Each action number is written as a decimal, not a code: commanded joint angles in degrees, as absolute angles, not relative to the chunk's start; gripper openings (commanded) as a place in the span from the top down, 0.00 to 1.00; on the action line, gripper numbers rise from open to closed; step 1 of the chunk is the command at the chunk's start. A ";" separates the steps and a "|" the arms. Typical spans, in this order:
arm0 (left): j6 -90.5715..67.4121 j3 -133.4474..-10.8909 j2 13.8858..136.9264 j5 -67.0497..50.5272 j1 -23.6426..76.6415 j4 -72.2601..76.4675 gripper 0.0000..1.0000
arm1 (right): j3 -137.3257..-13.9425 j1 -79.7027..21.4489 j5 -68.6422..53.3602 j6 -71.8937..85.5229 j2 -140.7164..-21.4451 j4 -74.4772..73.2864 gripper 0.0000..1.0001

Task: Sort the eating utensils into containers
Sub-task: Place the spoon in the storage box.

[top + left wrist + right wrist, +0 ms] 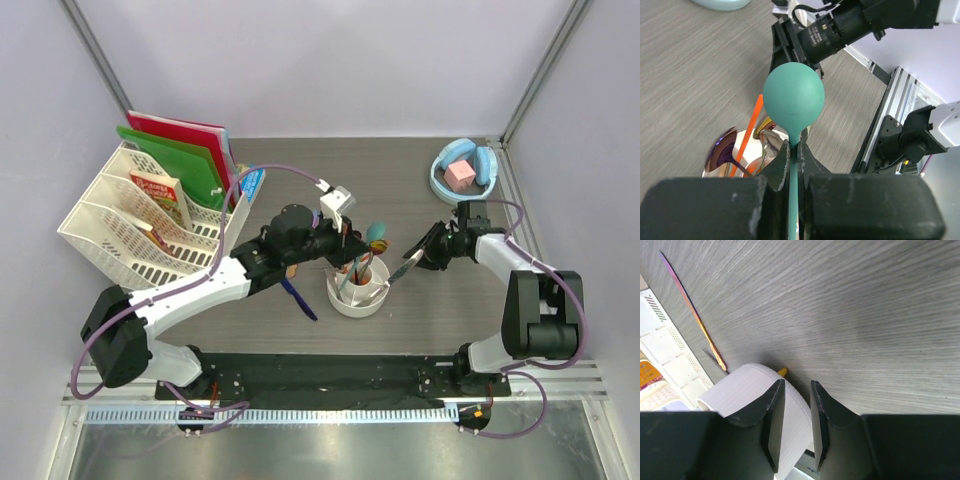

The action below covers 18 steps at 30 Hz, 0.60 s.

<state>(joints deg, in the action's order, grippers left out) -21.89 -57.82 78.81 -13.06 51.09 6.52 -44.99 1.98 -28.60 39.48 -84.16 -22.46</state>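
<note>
My left gripper (350,245) (794,145) is shut on the stem of a teal spoon (377,235) (793,95), held bowl-up over the white cup (358,292) (752,137). In the cup stand an orange chopstick (747,135), a purple spoon (720,152) and shiny pieces. My right gripper (412,262) (796,384) is at the cup's right side with its jaws apart. The cup's white wall (747,387) shows through the gap, and I cannot tell whether they touch. A dark blue knife (300,300) lies on the table left of the cup. An iridescent piece (690,315) lies flat beyond it.
A white lattice rack (130,225) with books stands at the left, with red and green folders (185,150) behind it. A light blue bowl (440,180) with a pink cube sits at the back right. A yellow tip (782,371) pokes out behind the cup.
</note>
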 commanded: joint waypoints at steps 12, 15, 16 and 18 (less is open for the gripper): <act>-16.61 -52.04 81.12 -8.35 53.87 28.29 1.00 | -42.27 2.11 -29.88 33.22 -79.89 -26.10 0.68; -15.21 -49.75 82.87 -6.77 53.96 36.01 1.00 | -43.32 2.11 -30.06 31.30 -80.16 -28.03 0.67; -14.86 -49.75 83.49 -6.59 53.96 36.64 1.00 | -43.42 2.11 -29.80 30.77 -80.16 -28.56 0.67; -13.89 -50.36 85.42 -6.68 53.96 37.70 1.00 | -43.42 2.11 -29.71 29.36 -80.07 -29.61 0.68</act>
